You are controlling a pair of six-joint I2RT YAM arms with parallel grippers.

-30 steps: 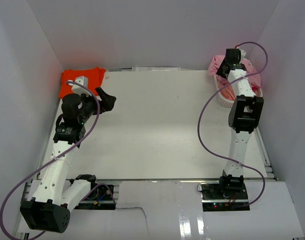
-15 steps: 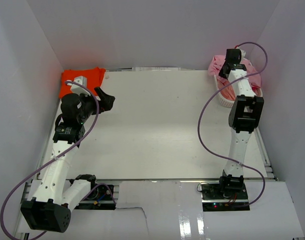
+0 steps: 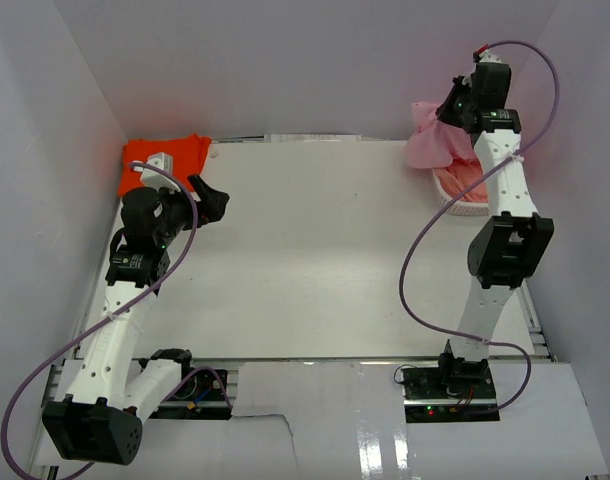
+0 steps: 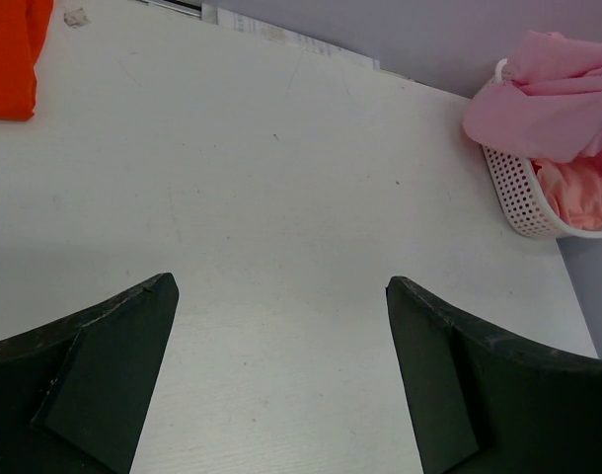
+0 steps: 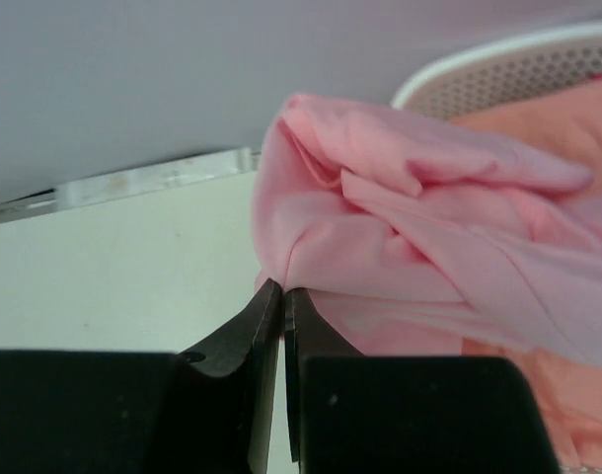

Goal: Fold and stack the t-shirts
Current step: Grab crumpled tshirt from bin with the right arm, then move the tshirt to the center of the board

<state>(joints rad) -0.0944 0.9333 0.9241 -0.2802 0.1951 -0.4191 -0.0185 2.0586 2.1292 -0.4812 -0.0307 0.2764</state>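
Right jaws, shut on the light pink cloth t-shirt (image 3: 430, 145), hold it over the far-right white plastic lattice basket (image 3: 453, 206), probably to free it; left jaws gape, empty.

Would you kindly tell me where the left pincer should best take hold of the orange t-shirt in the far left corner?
Probably its right-hand edge, approached low from the open table side. The orange t-shirt lies flat in the corner, walls close at its left and back, so only the right and near edges look reachable. The left pincer stands open.
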